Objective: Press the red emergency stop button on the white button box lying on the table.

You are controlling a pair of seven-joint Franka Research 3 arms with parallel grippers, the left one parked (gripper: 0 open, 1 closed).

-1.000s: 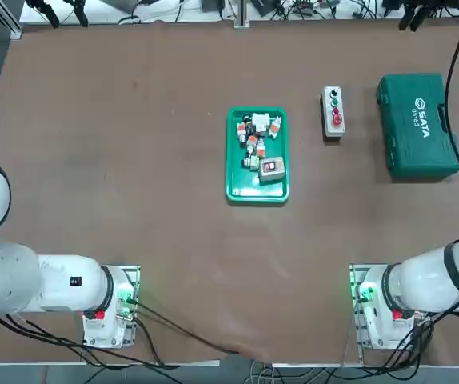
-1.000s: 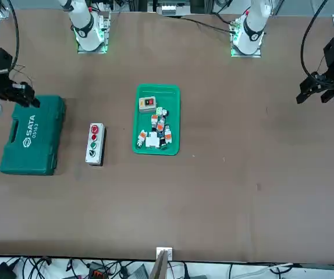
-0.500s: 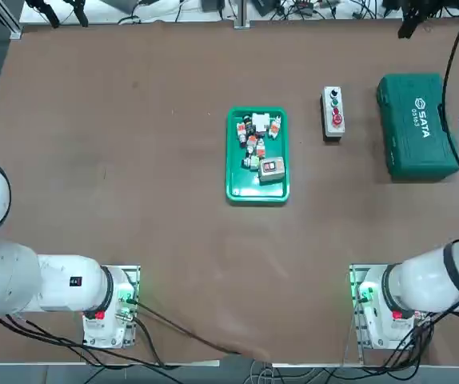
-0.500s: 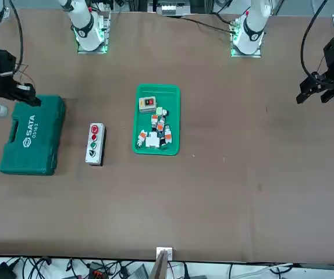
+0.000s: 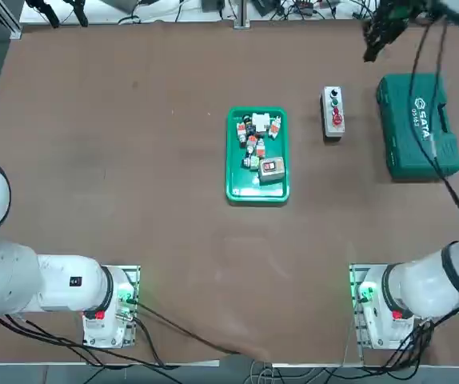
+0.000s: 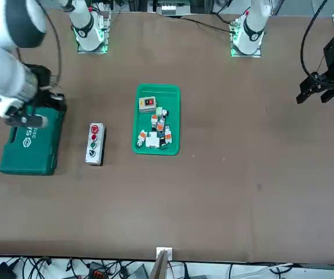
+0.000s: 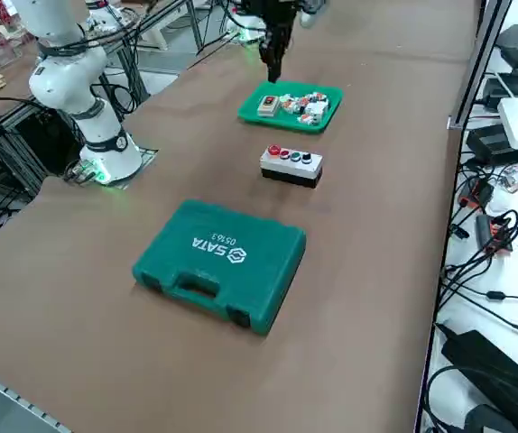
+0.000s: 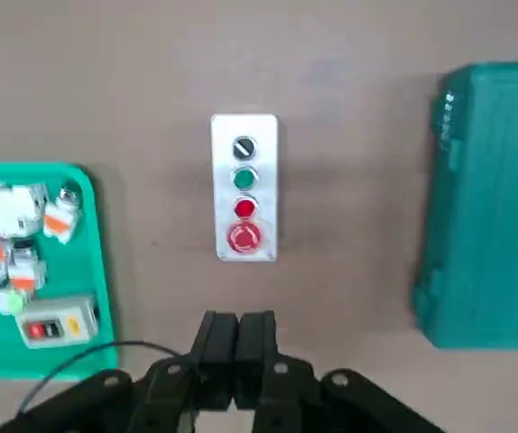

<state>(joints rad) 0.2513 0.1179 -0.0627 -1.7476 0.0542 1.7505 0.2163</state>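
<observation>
The fingers (image 8: 237, 338) were pressed together, empty, at the wrist view's lower centre, high above the surface (image 5: 133, 160). The white button box (image 5: 333, 113) lay in the overhead frame's upper right, between green tray (image 5: 233, 152) and SATA toolbox (image 5: 418, 124). Doing this well probably meant keeping them together, centring over the red emergency stop button (image 8: 244, 237), directly ahead of them, and descending vertically.

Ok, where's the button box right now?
Top view: the button box lies on the table's far right part, between the green tray and the green toolbox.
</observation>
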